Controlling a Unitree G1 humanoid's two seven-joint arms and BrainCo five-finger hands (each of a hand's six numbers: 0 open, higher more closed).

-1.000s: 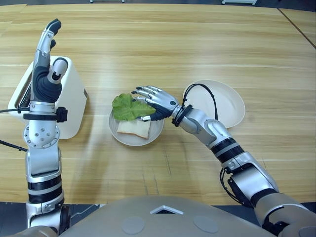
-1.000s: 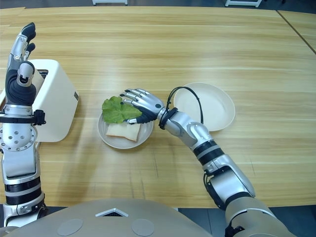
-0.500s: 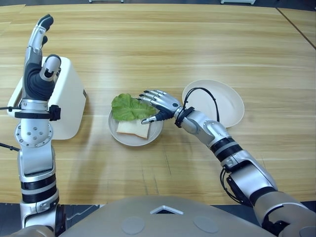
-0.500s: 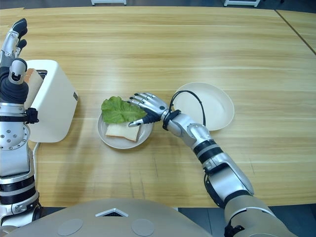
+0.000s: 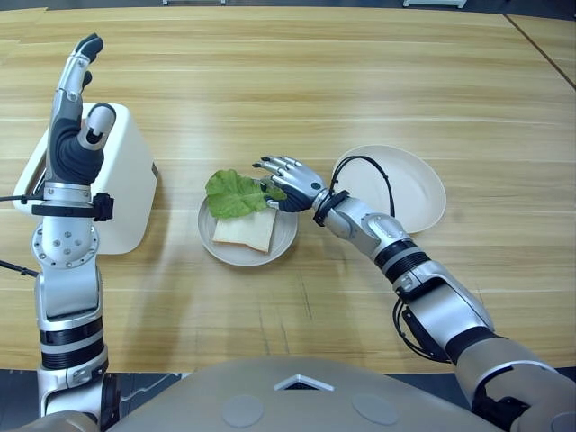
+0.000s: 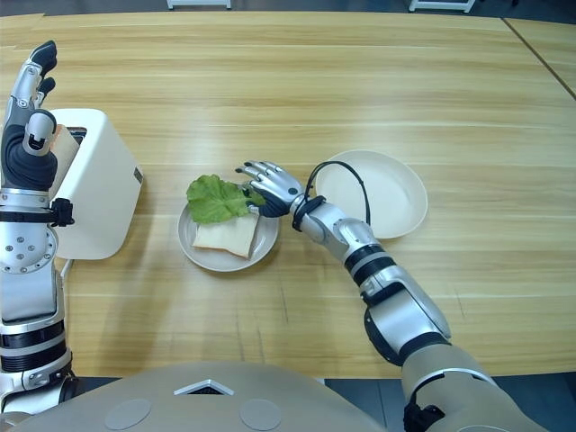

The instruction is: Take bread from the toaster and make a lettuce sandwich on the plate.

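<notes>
A white toaster [image 5: 131, 191] stands on the left side of the wooden table [image 5: 315, 81]. A slice of bread [image 6: 59, 142] pokes up from its slot in the right eye view. The left hand [image 5: 74, 135] is raised upright right at the toaster's top, its fingers straight and pointing up and its thumb set a little apart, and it holds nothing. The thumb is very near the slice in the slot, but it is not possible to tell whether the two touch. Near the middle of the table, just to the right of the toaster, sits a small round plate [image 5: 236, 259]. A second slice of bread [image 5: 245, 232] lies flat on the near part of this plate. A leaf of lettuce [image 5: 232, 193] covers the far edge of that slice and spreads over the plate's far rim. The right hand [image 5: 292, 183] is at the right edge of the leaf, above the plate's right rim. Its fingers are nearly straight, with the leaf's right tip showing between the fingers and the thumb. The right forearm stretches back to the right, in front of a larger pale plate [image 5: 412, 191]. That plate lies bare just beside the arm, a little apart from the small plate.
</notes>
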